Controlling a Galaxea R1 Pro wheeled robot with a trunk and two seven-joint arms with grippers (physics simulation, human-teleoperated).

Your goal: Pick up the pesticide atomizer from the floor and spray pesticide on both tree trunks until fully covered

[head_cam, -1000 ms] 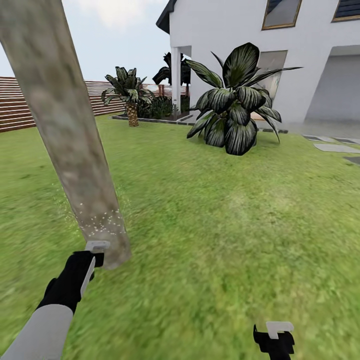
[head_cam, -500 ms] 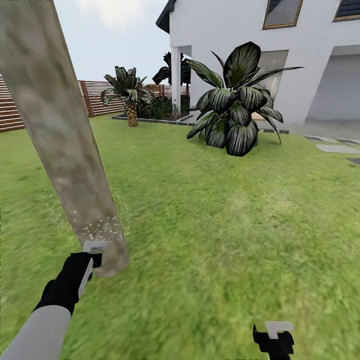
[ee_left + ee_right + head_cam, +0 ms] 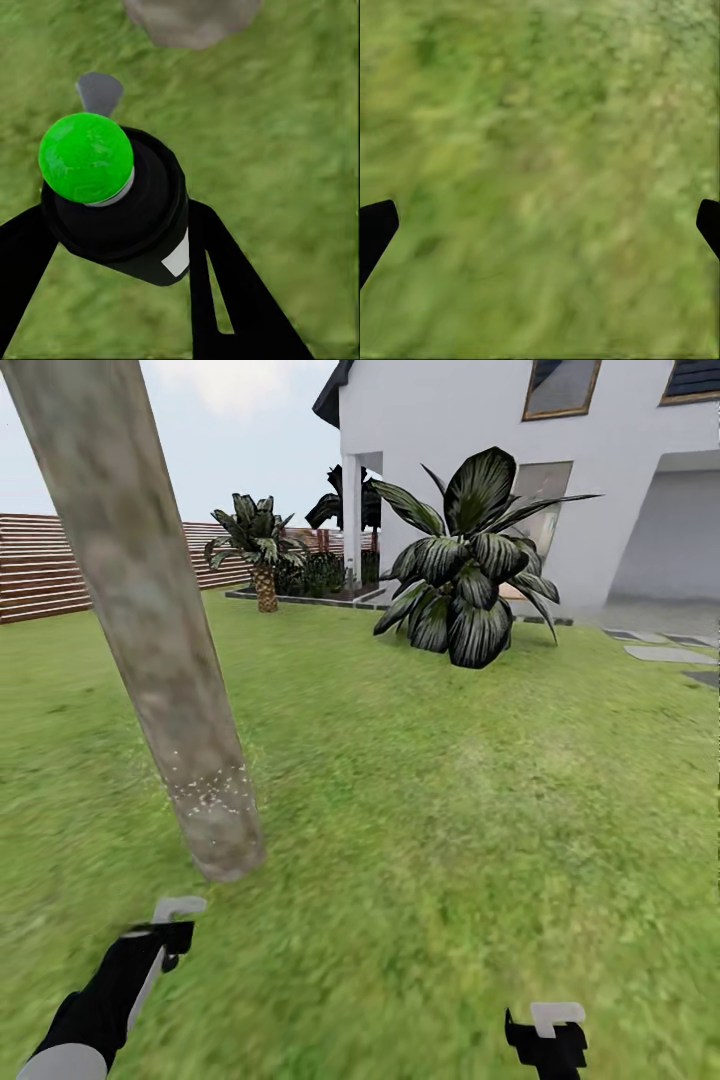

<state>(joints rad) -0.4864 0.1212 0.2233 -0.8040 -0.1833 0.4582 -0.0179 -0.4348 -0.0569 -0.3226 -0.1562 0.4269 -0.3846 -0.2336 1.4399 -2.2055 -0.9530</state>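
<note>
Left gripper (image 3: 127,247): jaws closed on the atomizer (image 3: 120,214), whose cap shows a green dome, held low over the grass (image 3: 450,810) just short of the trunk (image 3: 160,650) base. White specks dot the lower trunk. Right gripper (image 3: 548,1040): jaws spread wide, empty, above grass.

Grass floor (image 3: 450,810) bears tree trunk (image 3: 150,630) and, seemingly, stepping stones (image 3: 668,654).

A white house (image 3: 480,450) with framed windows (image 3: 562,385) stands behind a broad-leaved dark plant (image 3: 470,575); a small palm (image 3: 258,550) grows before the brown slat fence (image 3: 40,565).
</note>
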